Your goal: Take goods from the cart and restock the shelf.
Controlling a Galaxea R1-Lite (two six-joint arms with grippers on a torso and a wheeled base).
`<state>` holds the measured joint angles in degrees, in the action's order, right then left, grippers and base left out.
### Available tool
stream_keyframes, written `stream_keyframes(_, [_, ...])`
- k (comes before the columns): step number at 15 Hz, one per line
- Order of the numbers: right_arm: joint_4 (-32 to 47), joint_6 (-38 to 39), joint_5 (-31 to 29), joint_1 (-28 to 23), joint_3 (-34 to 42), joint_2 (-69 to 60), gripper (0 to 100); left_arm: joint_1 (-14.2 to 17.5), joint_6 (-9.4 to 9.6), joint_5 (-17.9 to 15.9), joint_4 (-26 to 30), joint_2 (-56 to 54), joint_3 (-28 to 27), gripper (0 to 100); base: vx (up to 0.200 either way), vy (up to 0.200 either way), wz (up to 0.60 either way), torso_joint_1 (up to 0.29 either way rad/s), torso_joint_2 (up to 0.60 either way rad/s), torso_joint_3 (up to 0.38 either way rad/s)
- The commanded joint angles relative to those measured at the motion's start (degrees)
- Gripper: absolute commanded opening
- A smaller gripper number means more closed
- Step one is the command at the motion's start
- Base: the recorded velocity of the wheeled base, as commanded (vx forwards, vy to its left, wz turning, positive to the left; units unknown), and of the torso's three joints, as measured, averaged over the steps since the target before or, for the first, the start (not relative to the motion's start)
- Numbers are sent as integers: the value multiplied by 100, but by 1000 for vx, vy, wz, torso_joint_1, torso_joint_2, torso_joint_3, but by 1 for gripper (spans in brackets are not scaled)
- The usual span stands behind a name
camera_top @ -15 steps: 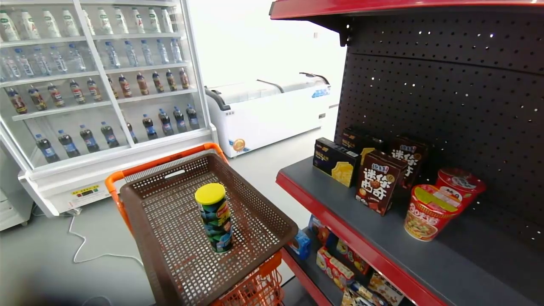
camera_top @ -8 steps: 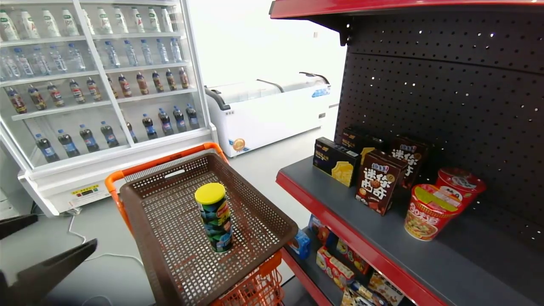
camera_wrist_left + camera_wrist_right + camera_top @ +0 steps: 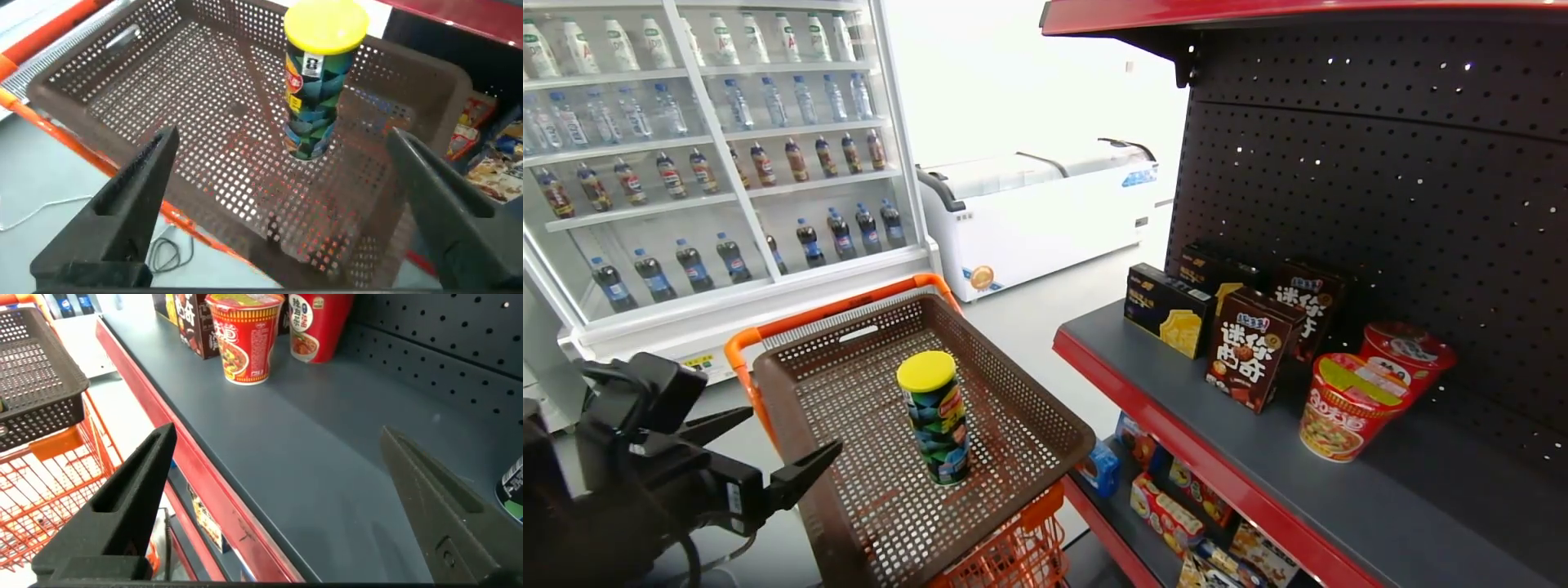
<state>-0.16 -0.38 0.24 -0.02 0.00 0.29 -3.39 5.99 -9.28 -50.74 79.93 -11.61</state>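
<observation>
Head view: one yellow-lidded canister (image 3: 935, 416) is seen standing upright near the middle of the brown basket (image 3: 1021, 371) on the cart (image 3: 737, 347); nothing else is seen in that basket. The left gripper (image 3: 792, 430) is held at the basket's near-left rim, fingers spread apart, nothing between them, well short of the canister. On the shelf (image 3: 1339, 506), dark boxes (image 3: 1250, 351) and two noodle cups (image 3: 1347, 408) are already stocked toward the back; the front strip is bare, and the stretch on the robot's right has a dark can on it.

Left wrist view: the canister is framed between the two open fingers but farther off, not touched. The basket floor around it is bare mesh.

Right wrist view: the right gripper (image 3: 278, 434) is held over the bare part of the shelf, fingers wide apart and empty, the noodle cups beyond it.

Progress, as judged: the pick has not yet been made. One item is left to be grasped, lifted clear of the basket wall and set on the open shelf space. The tall canister is judged liable to tip if nudged off-centre.
</observation>
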Motion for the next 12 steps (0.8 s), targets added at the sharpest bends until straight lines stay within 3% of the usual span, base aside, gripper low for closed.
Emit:
stream_keyframes(1, [-2, 3, 2, 2, 0, 6, 100, 5, -71, 14, -868, 1657, -158, 100, 0, 0, 0, 0, 0, 0])
stream_keyframes(3, [-2, -6, 2, 2, 0, 6, 100, -48, -10, -4, -1290, 2387, -457, 100, 0, 0, 0, 0, 0, 0])
stream_keyframes(8, [-2, 3, 2, 2, 0, 6, 100, -136, -54, -30, -1474, 3503, -1283, 100, 0, 0, 0, 0, 0, 0])
stream_keyframes(12, [-2, 3, 2, 2, 0, 6, 100, -461, -45, -30, -1492, 4171, -1924, 100, 0, 0, 0, 0, 0, 0])
